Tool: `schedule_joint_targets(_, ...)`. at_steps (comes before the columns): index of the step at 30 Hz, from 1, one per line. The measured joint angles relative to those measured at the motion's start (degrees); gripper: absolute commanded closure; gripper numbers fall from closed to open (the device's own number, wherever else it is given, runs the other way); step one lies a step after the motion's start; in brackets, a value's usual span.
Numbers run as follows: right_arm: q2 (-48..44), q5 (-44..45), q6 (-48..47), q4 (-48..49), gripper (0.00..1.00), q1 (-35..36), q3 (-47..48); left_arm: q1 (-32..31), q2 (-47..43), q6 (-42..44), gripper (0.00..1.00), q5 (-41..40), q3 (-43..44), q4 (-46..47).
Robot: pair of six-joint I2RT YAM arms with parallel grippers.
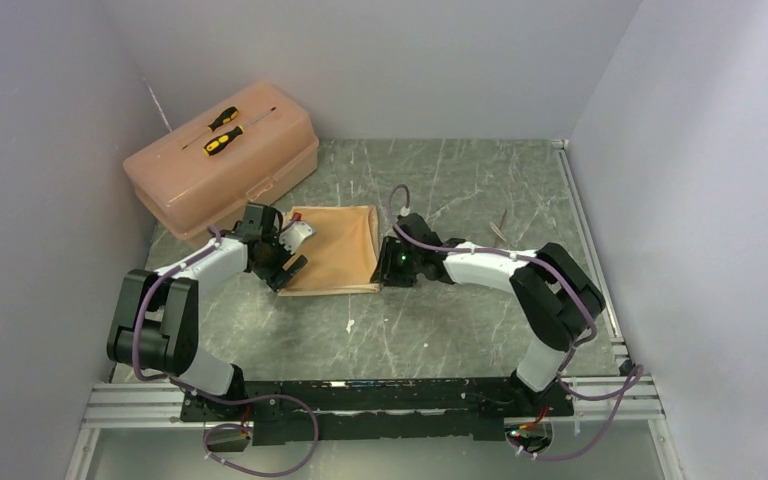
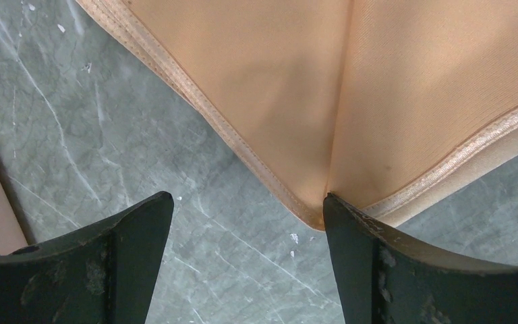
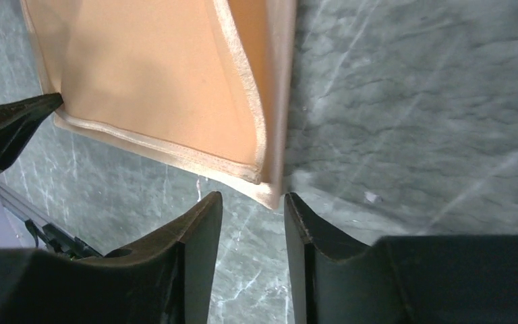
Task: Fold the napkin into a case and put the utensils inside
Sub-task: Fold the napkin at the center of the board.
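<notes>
You see the napkin lying folded between 2 grippers. The left gripper fingers are spread wide. The right gripper fingers are slightly parted, with nothing gripped.

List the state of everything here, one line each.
napkin: folded, flat on the table
left hand: open, beside a napkin corner
right hand: open, napkin corner at its fingertips
utensils: loose on the table, outside the napkin
toolbox: shut
screwdrivers: lying on the toolbox lid
</notes>
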Motion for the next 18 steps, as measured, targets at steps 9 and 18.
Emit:
schedule_joint_targets(9,3.6,3.0,-6.6,-7.8,0.66,-6.4,18.2,-0.7,0.0,0.3,0.13,-0.5,-0.4,1.0)
schedule_joint_targets(18,22.8,2.4,-10.8,-6.4,0.8,-7.6,45.3,-1.8,0.0,0.1,0.13,-1.4,-0.4,1.1)
